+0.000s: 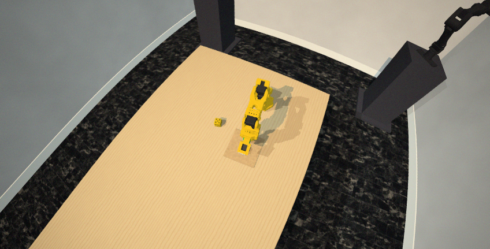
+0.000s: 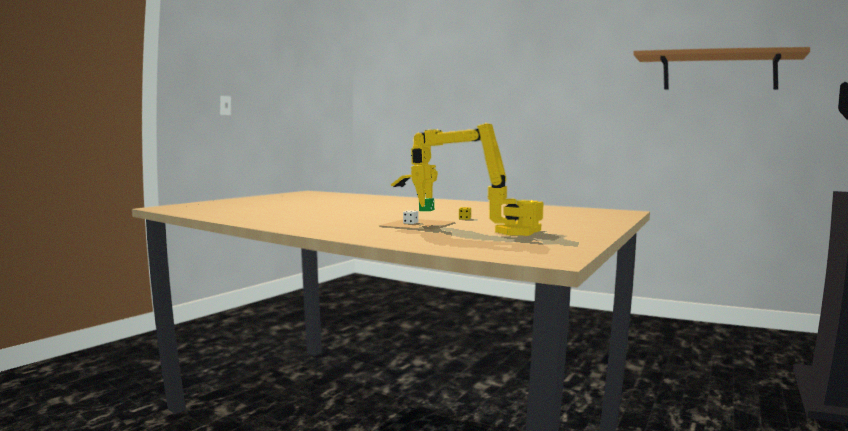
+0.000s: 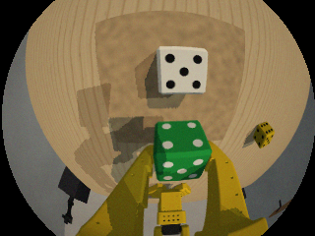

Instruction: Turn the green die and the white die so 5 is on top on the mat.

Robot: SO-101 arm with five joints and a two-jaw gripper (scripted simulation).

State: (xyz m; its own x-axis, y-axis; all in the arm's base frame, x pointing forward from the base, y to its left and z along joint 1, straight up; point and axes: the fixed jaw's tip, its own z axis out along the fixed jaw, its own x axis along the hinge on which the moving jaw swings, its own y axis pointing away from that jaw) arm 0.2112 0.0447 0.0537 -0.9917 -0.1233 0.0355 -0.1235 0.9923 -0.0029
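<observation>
From above, the yellow arm [image 1: 253, 108] reaches over the tan mat [image 1: 230, 153], hiding the white die; the yellow die [image 1: 218, 122] sits off the mat on the table [image 1: 137, 177]. From the side, the gripper [image 2: 426, 203] clamps the green die [image 2: 426, 205] above the mat [image 2: 437, 224], beside the white die [image 2: 410, 216]. At the wrist, the white die [image 3: 181, 70] shows five; the green die [image 3: 181, 151] hangs gripped.
</observation>
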